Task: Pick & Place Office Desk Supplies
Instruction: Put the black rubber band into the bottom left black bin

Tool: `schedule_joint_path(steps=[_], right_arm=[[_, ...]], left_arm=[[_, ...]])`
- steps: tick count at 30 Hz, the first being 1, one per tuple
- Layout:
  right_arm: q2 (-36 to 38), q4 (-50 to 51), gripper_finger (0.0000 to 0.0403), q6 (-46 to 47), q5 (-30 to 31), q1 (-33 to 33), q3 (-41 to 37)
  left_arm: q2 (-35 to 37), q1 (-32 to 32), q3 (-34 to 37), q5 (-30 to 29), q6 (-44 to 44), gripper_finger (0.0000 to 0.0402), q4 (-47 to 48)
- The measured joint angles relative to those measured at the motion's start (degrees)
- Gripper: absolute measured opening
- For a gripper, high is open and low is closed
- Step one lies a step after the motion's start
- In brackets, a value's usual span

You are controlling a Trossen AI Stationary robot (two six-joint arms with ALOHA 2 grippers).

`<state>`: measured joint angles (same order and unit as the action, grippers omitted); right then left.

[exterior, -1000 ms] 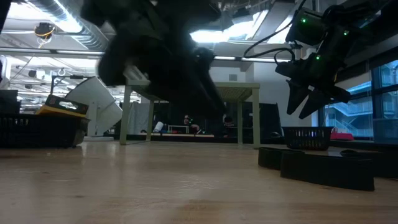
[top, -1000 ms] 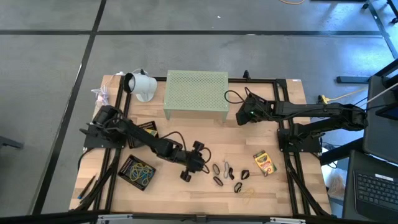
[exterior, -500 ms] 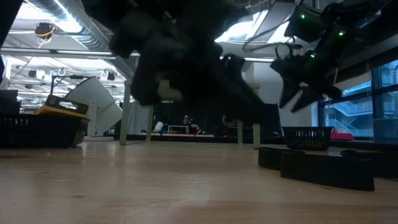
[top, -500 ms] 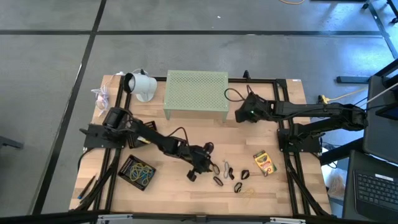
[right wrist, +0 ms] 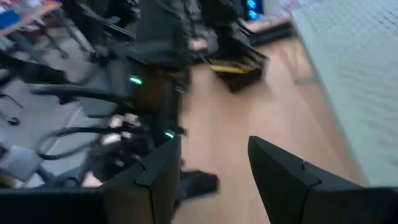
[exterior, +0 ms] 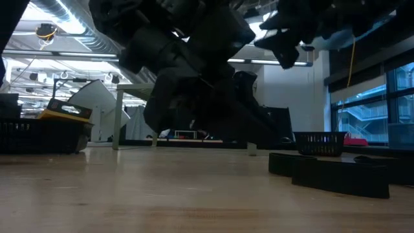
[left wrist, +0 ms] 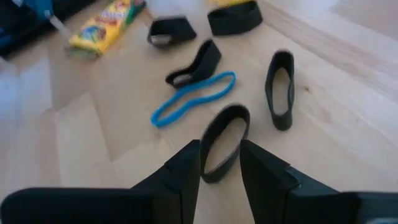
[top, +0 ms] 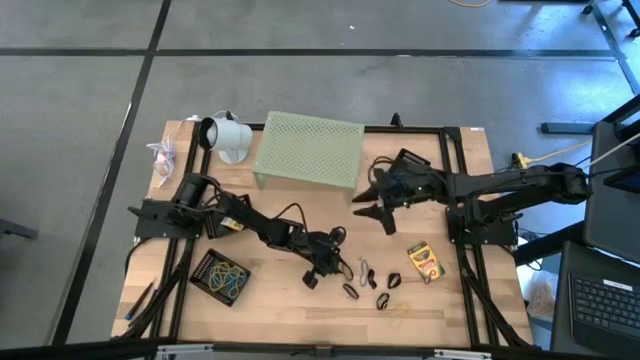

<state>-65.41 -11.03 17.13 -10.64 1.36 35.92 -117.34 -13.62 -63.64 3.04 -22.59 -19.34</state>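
Looking down on the wooden counter (top: 300, 310), we saw the pale green perforated riser (top: 308, 149) sitting skewed near its far edge, with the white cup-shaped object (top: 226, 137) just beside it on the left. Our left arm reached from the left side out over the middle of the counter, and our right arm stretched in from the right, close to the riser's right end. A black tray (top: 221, 277) holding blue and yellow rubber bands lay at the near left, and a yellow-green card box (top: 425, 261) lay flat at the near right, well apart from the tray. Our left hand (left wrist: 221, 163) hung low over the loose supplies between them; its fingers stood parted on either side of a black band loop (left wrist: 224, 142) lying on the wood, though we could not tell whether they pressed it. Just beyond that loop lay a blue rubber band (left wrist: 193, 106), a black band loop (left wrist: 195, 65) touching it, and another black loop (left wrist: 280, 89) off to one side. Our right hand (top: 376, 201) was raised above the counter beside the riser, released and holding nothing, its fingers (right wrist: 291, 175) partly open.
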Motion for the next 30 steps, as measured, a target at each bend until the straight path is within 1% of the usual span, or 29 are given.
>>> schedule_joint_path(steps=[3, 5, 7, 12, 15, 19, 24, 30], right_arm=[[0.42, -2.66, 0.0191, 0.05, 2.09, -1.69, 0.0], [1.22, -2.75, 0.0191, -0.21, 2.05, -2.45, -0.02], [2.7, -2.63, 0.0191, -0.28, 1.88, -2.78, -0.02], [10.43, -1.14, 0.0191, -1.94, 2.11, -2.66, -0.02], [15.78, 2.53, 0.0191, -3.03, 2.01, -2.72, -0.02], [21.28, 6.72, 0.0191, -3.04, 2.32, -3.37, -0.02], [23.11, 7.02, 0.0191, -4.56, 2.29, -5.27, -0.02], [22.99, 7.63, 0.0191, -6.75, 2.26, -8.01, -0.02]], left_arm=[[0.02, -0.01, -0.02, 1.48, -1.36, 0.0106, -0.51], [-0.02, -0.01, -0.02, 2.93, -1.55, 0.0107, -0.64], [-0.75, -0.05, -0.02, 3.06, -1.53, 0.0107, -2.14], [-3.77, 0.0, -1.18, 3.04, -0.87, 0.0107, -3.26], [-5.13, -0.01, -2.7, 2.62, -0.77, 0.0106, -2.76], [-6.12, -0.01, -4.94, 2.46, -0.73, 0.0099, 1.42], [-6.16, -0.05, -6.25, 2.44, -0.63, 0.0071, 5.61], [-6.11, -0.15, -6.12, 2.65, -0.59, 0.0008, 4.91]])
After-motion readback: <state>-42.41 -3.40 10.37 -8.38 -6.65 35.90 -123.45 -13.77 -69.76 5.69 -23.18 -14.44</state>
